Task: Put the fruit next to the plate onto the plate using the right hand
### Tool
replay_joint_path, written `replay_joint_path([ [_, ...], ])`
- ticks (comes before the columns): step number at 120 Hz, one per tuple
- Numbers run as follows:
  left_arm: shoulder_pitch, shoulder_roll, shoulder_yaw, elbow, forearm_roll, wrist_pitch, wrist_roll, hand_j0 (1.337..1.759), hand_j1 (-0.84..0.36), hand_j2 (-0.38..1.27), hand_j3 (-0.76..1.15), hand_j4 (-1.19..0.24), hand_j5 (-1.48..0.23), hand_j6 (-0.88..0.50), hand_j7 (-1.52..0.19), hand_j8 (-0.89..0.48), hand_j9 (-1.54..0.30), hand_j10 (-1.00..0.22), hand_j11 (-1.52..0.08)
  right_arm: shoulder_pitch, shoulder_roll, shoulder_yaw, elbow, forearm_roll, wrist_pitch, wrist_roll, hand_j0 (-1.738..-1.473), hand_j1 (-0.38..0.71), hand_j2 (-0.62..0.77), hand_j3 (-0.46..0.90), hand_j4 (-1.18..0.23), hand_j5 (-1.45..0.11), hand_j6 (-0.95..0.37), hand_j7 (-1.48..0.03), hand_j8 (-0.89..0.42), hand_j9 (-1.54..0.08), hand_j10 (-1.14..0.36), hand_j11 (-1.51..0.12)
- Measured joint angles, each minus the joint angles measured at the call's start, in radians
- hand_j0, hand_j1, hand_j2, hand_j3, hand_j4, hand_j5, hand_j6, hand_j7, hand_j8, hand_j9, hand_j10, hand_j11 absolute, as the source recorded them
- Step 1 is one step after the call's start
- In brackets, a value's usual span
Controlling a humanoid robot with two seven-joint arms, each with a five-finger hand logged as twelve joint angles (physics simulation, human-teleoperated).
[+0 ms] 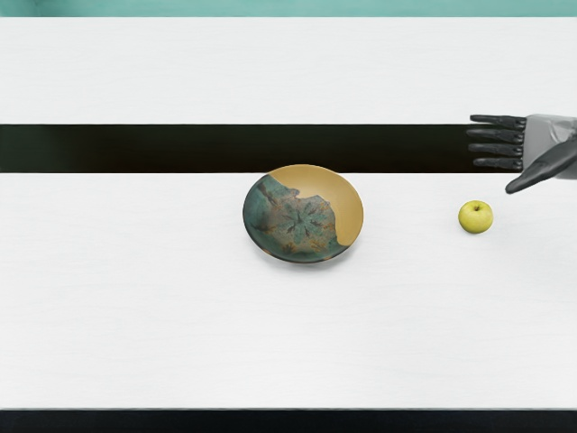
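The task looks to be at its opening step, the reach, with nothing grasped and nothing yet on the plate. The dark grey five-fingered right hand shows at the right edge of the head view, over the dark gap that splits the white surface into a far and a near part. Its four fingers are stretched out straight and slightly apart, pointing toward the left of the picture. The thumb angles down and to the left, and the hand holds nothing. The small round yellow-green fruit, apple-like, sits on the near part of the surface, below the hand in the picture and a little left of it, near but clearly not touching. The round shallow ochre-and-teal glazed plate lies well apart from the fruit, to its left, and carries nothing. By my judgement, the next move calls for bringing the hand down and forward over the fruit and closing the fingers round it. A round fruit may roll if nudged off-centre. The left arm is out of view.
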Motion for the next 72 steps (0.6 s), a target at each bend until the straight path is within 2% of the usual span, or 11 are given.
replay_joint_path([
  [20, 0.000, 0.000, 0.000, 0.000, 0.000, 0.000, 0.000, 1.658, 0.34, 0.00, 0.00, -0.01, -0.01, -0.01, -0.01, -0.01, -0.01, -0.01, -0.01, 0.016, -0.005, 0.003, 0.033, -0.001, 0.000, 0.000, -1.658, -0.35, 0.00, 0.00, 0.00, 0.00, 0.00, 0.00, 0.00, 0.00, 0.00, 0.00],
  [51, 0.000, 0.000, 0.000, 0.000, 0.000, 0.000, 0.000, 1.658, 0.34, 0.00, 0.00, -0.01, -0.01, -0.01, -0.01, -0.01, -0.01, -0.01, -0.01, 0.060, -0.148, 0.001, 0.410, -0.201, 0.000, 0.000, -1.658, -0.35, 0.00, 0.00, 0.00, 0.00, 0.00, 0.00, 0.00, 0.00, 0.00, 0.00],
  [62, 0.000, 0.000, 0.000, 0.000, 0.000, 0.000, 0.000, 1.658, 0.34, 0.00, 0.00, -0.01, -0.01, -0.01, -0.01, -0.01, -0.01, -0.01, -0.01, 0.064, -0.175, -0.008, 0.490, -0.308, -0.021, 0.000, -1.658, -0.35, 0.00, 0.00, 0.00, 0.00, 0.00, 0.00, 0.00, 0.00, 0.00, 0.00],
  [72, 0.000, 0.000, 0.000, 0.000, 0.000, 0.000, 0.000, 1.658, 0.34, 0.00, 0.00, -0.01, -0.01, -0.01, -0.01, -0.01, -0.01, -0.01, -0.01, 0.084, -0.181, -0.040, 0.526, -0.408, -0.136, 0.000, -1.658, -0.35, 0.00, 0.00, -0.01, 0.00, -0.01, 0.00, -0.01, 0.00, 0.00, 0.00],
])
